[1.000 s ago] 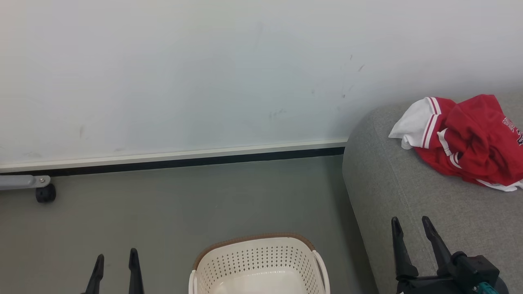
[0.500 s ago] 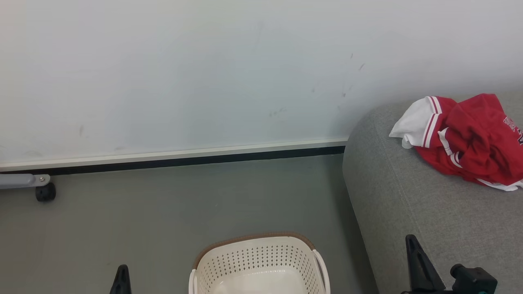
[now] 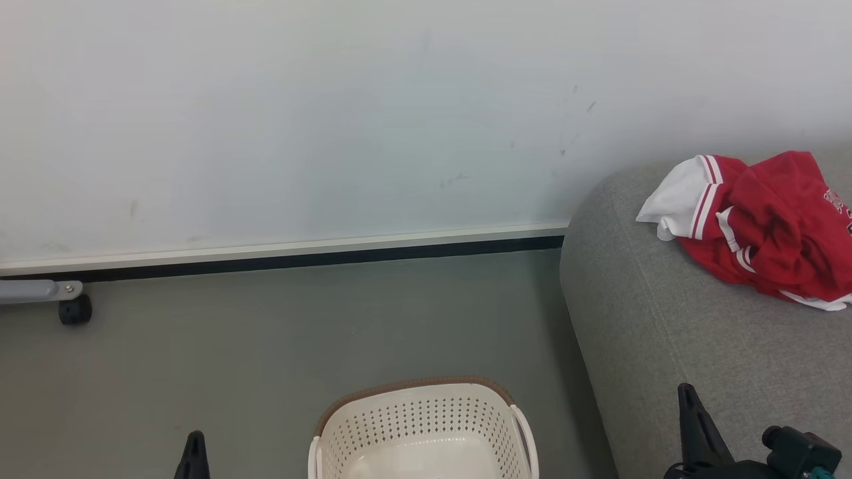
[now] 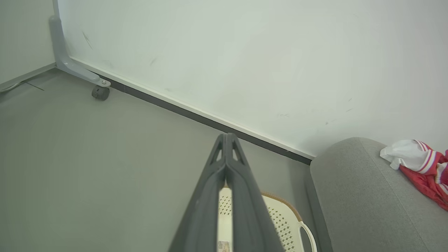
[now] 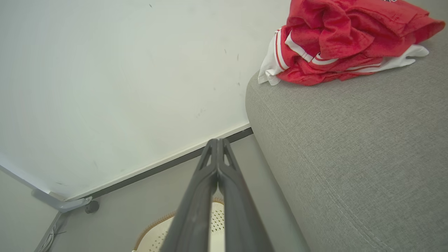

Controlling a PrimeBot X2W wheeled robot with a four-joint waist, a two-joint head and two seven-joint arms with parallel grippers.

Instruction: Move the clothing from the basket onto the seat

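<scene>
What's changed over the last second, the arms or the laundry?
Both grippers closed and sank toward the bottom of the head view. The left gripper and right gripper were open with fingers spread. Now each pair of fingers is pressed together, holding nothing. The clothing lies as before on the seat, and the basket has not moved.

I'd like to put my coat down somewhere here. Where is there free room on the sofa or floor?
The sofa cushion is bare from its rounded left edge up to the red clothes heaped near the wall. The floor is open between wall, cushion and basket. Tightest near the bottom right, where the right gripper hangs over the cushion.
</scene>
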